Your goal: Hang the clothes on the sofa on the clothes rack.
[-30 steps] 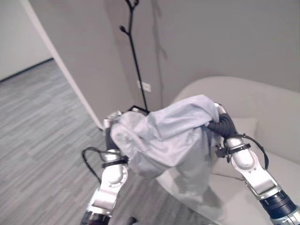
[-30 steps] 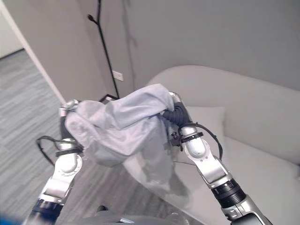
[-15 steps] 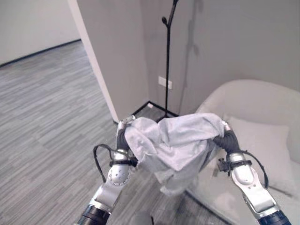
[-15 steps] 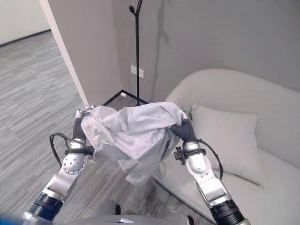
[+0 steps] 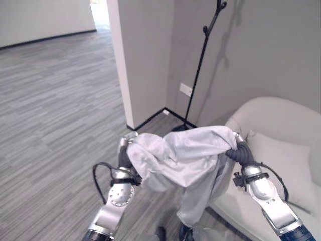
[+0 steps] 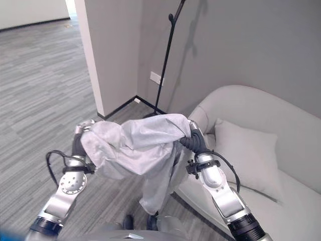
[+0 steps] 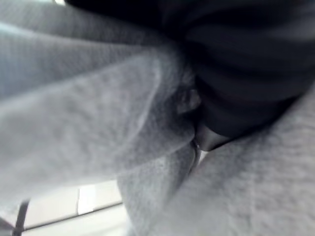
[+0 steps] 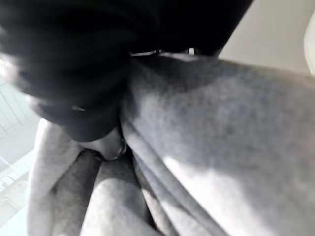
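Grey garment [image 5: 180,158] stretched in the air between left hand [image 5: 124,150] and right hand [image 5: 235,149], draped over both so that the cloth buries the fingers, with one loose end hanging down below them toward the floor [image 5: 55,115]. Cannot tell from either wrist view whether the fingers are curled round the cloth or straight under it, though probably some grip. Beyond the fingers, black clothes rack [image 5: 199,63] upright against the grey wall [image 5: 261,45], and pale sofa [image 5: 281,120] with a cushion [image 5: 283,160] off to the right-hand side.
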You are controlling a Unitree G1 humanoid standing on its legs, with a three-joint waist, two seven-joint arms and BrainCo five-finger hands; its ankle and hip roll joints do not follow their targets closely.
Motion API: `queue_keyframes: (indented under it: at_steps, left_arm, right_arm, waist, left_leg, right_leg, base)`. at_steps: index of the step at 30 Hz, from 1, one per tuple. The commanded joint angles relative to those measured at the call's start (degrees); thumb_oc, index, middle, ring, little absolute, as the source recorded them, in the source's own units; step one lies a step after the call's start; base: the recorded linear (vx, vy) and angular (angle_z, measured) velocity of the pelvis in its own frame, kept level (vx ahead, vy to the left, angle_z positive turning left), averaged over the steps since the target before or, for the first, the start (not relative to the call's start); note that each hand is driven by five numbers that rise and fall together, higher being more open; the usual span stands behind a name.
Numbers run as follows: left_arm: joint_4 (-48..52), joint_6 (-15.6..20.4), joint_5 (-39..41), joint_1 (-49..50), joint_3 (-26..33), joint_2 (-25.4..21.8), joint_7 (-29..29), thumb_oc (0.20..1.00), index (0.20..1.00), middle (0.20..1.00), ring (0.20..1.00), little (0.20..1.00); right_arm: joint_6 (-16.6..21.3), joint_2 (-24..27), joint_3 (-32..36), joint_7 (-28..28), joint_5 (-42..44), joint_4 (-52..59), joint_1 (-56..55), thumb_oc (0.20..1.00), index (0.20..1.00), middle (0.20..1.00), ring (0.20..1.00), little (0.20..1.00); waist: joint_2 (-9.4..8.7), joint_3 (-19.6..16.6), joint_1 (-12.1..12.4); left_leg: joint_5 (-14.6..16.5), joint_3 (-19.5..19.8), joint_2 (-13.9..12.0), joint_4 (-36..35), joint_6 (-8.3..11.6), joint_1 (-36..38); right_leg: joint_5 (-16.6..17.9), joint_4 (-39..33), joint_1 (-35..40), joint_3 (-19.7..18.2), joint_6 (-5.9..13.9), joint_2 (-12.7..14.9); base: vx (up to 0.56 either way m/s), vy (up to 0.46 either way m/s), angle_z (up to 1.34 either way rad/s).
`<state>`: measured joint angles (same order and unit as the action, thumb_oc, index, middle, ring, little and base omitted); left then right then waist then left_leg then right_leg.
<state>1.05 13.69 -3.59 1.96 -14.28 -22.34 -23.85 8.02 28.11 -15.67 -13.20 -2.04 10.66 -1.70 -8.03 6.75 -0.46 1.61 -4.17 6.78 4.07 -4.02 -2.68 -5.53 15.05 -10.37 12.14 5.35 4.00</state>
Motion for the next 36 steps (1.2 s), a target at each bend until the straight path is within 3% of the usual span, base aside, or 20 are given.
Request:
queue_keyframes:
  at_steps: [1,8,9,10,12,14,16,17,19,20,21,22,26,28,33,35,36]
  left_arm:
    - [4.8,2.7,-1.7,-2.4,0.2,-2.1,1.8,0.200,0.200,0.200,0.200,0.200]
    - [5.1,2.6,0.0,-1.7,1.2,-1.3,0.6,0.200,0.200,0.200,0.200,0.200]
    - [5.6,3.0,-0.2,-2.6,1.0,-1.2,0.2,0.200,0.200,0.200,0.200,0.200]
    - [5.8,3.6,0.2,-3.2,0.5,-1.0,0.1,0.200,0.200,0.200,0.200,0.200]
    - [5.9,3.8,1.7,-2.6,0.0,-0.3,0.5,0.200,0.200,0.200,0.200,0.200]
    - [5.8,3.7,2.7,-2.4,-0.7,0.1,1.6,0.200,0.200,0.200,0.200,0.200]
    - [6.1,3.5,3.1,-2.8,-1.3,0.0,2.1,0.200,0.200,0.200,0.200,0.200]
    - [6.2,3.3,2.7,-3.5,-2.0,-0.2,2.2,0.200,0.200,0.200,0.200,0.200]
    - [6.2,3.1,2.7,-4.6,-2.5,-0.1,1.8,0.200,0.200,0.200,0.200,0.200]
    - [6.1,3.1,2.7,-4.7,-2.6,-0.1,1.7,0.200,0.200,0.200,0.200,0.200]
    - [5.6,3.0,2.8,-5.7,-3.0,0.3,0.9,0.200,0.200,0.200,0.200,0.200]
    - [5.3,2.9,2.7,-6.1,-3.2,0.4,0.7,0.200,0.200,0.200,0.200,0.200]
    - [4.4,3.4,2.9,-7.9,-4.1,1.1,0.0,0.200,0.200,0.200,0.200,0.200]
    - [4.1,3.8,3.0,-8.4,-4.8,1.2,0.1,0.200,0.200,0.200,0.200,0.200]
    - [3.5,4.3,2.9,-8.5,-6.4,0.9,1.4,0.200,0.200,0.200,0.200,0.200]
    - [2.9,4.3,3.1,-8.6,-7.3,-0.1,1.6,0.200,0.200,0.200,0.200,0.200]
    - [3.4,4.2,1.9,-8.8,-7.6,-1.9,1.9,0.200,0.200,0.200,0.200,0.200]
  right_arm:
    - [4.1,-0.7,3.2,-1.1,2.5,1.0,4.9,0.200,0.200,0.200,0.200,0.200]
    - [4.2,-0.8,1.9,-0.3,3.0,0.7,6.0,0.200,0.200,0.200,0.200,0.200]
    - [4.7,-0.3,1.7,-0.3,3.6,0.8,6.9,0.200,0.200,0.200,0.200,0.200]
    - [5.1,0.0,1.4,-0.6,4.2,0.6,7.5,0.200,0.200,0.200,0.200,0.200]
    - [4.4,0.7,0.9,-0.7,3.9,0.0,7.2,0.200,0.200,0.200,0.200,0.200]
    - [4.4,1.2,1.1,-0.4,4.2,0.4,6.6,0.200,0.200,0.200,0.200,0.200]
    - [4.8,1.3,1.7,-0.3,5.4,0.6,6.2,0.200,0.200,0.200,0.200,0.200]
    - [5.0,1.4,2.1,-0.3,5.9,0.5,6.0,0.200,0.200,0.200,0.200,0.200]
    - [4.8,1.4,2.3,-0.7,5.9,0.0,6.1,0.200,0.200,0.200,0.200,0.200]
    - [4.9,1.4,2.3,-0.7,5.9,0.0,6.2,0.200,0.200,0.200,0.200,0.200]
    - [4.7,1.2,2.3,-1.4,5.7,-1.0,6.6,0.200,0.200,0.200,0.200,0.200]
    - [4.8,1.2,2.1,-1.6,5.7,-1.2,6.9,0.200,0.200,0.200,0.200,0.200]
    - [4.9,1.1,1.4,-2.1,6.4,-2.3,8.0,0.200,0.200,0.200,0.200,0.200]
    - [4.7,0.9,1.3,-2.0,6.7,-2.5,8.1,0.200,0.200,0.200,0.200,0.200]
    - [4.4,0.2,1.5,-0.8,6.4,-2.5,6.1,0.200,0.200,0.200,0.200,0.200]
    - [3.8,-0.6,1.4,-0.5,4.6,-3.2,5.1,0.200,0.200,0.200,0.200,0.200]
    - [3.6,-1.1,2.0,-0.2,3.5,-3.0,4.1,0.200,0.200,0.200,0.200,0.200]
  waist:
    - [-2.30,-0.4,0.3]
    - [-2.56,-2.9,0.8]
    - [-2.17,-2.4,0.9]
    - [-1.24,-1.2,1.2]
    - [-0.27,-0.5,1.5]
    - [-0.50,-0.3,1.3]
    - [-1.12,-0.4,1.4]
    - [-1.05,-1.1,1.4]
    - [-0.32,-1.2,1.6]
    - [-0.35,-1.2,1.5]
    - [0.22,-0.9,1.8]
    - [0.46,-0.8,2.0]
    - [1.58,-0.5,2.6]
    - [2.34,-0.7,2.7]
    - [2.91,-2.5,2.6]
    - [1.73,-3.0,2.2]
    - [0.71,-3.4,1.8]
  left_leg:
    - [3.9,4.4,-4.6,-1.5,2.42,3.6]
    - [7.9,3.4,-4.3,2.7,3.08,5.0]
    - [9.5,1.9,-4.8,10.0,3.98,2.7]
    - [7.2,1.1,-6.4,21.1,6.00,-2.2]
    - [2.7,1.2,-8.5,29.4,6.85,-6.9]
    - [1.6,0.8,-11.0,28.2,6.15,-9.1]
    - [3.0,1.0,-12.4,23.5,5.40,-10.0]
    - [1.9,2.2,-13.3,13.1,5.88,-7.8]
    - [-2.9,4.4,-15.2,6.0,7.64,-8.3]
    - [-3.6,4.4,-15.2,4.9,7.80,-7.8]
    - [-6.7,6.6,-17.1,0.7,8.99,-9.2]
    - [-7.9,7.8,-17.9,-1.9,9.73,-9.2]
    - [-10.4,11.5,-20.8,-7.7,11.88,-10.1]
    - [-11.8,12.2,-21.4,-7.7,12.59,-11.1]
    - [-9.9,12.2,-20.7,-4.1,12.42,-11.0]
    - [-7.9,10.6,-18.6,0.5,11.56,-11.9]
    - [-5.8,8.8,-17.0,2.4,10.07,-11.9]
  right_leg:
    - [4.1,-6.7,4.8,1.1,-1.02,-1.0]
    - [3.4,-11.9,10.0,-0.1,-1.57,-1.7]
    - [3.3,-13.2,11.5,-1.3,-2.15,-1.9]
    - [3.1,-14.0,13.1,-1.7,-3.41,-2.6]
    - [2.0,-14.9,15.5,-2.0,-4.81,-3.4]
    - [1.5,-15.3,16.5,-2.0,-4.97,-2.9]
    - [1.1,-15.5,16.5,-1.9,-4.57,-2.1]
    - [0.3,-15.3,16.2,-2.1,-3.95,-1.7]
    - [-0.9,-15.1,17.1,-2.7,-3.58,-1.9]
    - [-1.0,-15.0,17.1,-2.6,-3.69,-1.9]
    - [-2.4,-14.6,18.3,-3.4,-3.50,-2.0]
    - [-3.0,-14.0,18.9,-4.0,-3.37,-2.0]
    - [-5.8,-12.1,20.9,-7.3,-2.46,-1.4]
    - [-6.1,-12.0,22.0,-8.7,-1.75,-0.9]
    - [-5.2,-12.9,23.1,-10.7,0.90,3.0]
    - [-2.5,-12.6,22.2,-11.5,2.89,6.0]
    - [1.3,-10.9,20.2,-12.5,4.13,8.2]
  base:
    - [0.10,-0.052,0.41]
    - [0.13,-0.060,0.14]
    - [0.06,-0.062,-0.10]
    - [0.10,-0.066,-0.11]
    - [0.11,-0.027,-0.20]
    - [0.12,0.004,-0.12]
    - [0.17,0.066,0.20]
    - [0.23,0.140,0.18]
    - [0.19,0.125,0.11]
    - [0.21,0.132,0.11]
    - [0.22,0.138,0.04]
    - [0.23,0.144,-0.06]
    - [0.26,0.238,-0.44]
    - [0.32,0.381,-0.40]
    - [0.27,0.359,-0.24]
    - [0.25,0.385,-0.29]
    - [0.31,0.529,-0.35]
